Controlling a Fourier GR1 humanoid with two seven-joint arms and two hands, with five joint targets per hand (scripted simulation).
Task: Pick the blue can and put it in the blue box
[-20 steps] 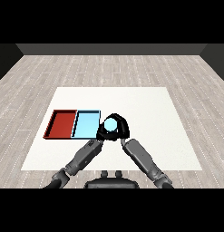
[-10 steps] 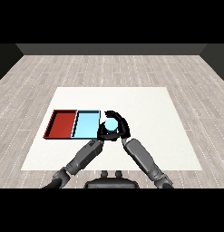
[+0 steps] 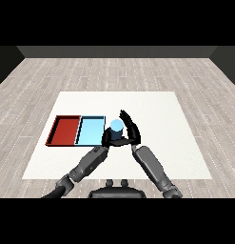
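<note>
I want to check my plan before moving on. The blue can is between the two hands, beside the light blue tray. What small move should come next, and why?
Probably carry the blue can a little to the robot's left, over the light blue tray. The can sits just off the tray's right edge, with the left hand and the right hand around it, so it is not yet inside.

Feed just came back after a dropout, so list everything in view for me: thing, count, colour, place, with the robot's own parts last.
table: one, white, centre of the wood-plank floor
red tray: one, red, left part of the table
blue tray: one, light blue, right beside the red tray
blue can: one, light blue, upright between the two hands, just right of the blue tray, not inside it
left hand: one, black, at the can's left side
right hand: one, black, fingers raised at the can's right side
forearms: two, grey, coming in from the lower corners
</note>
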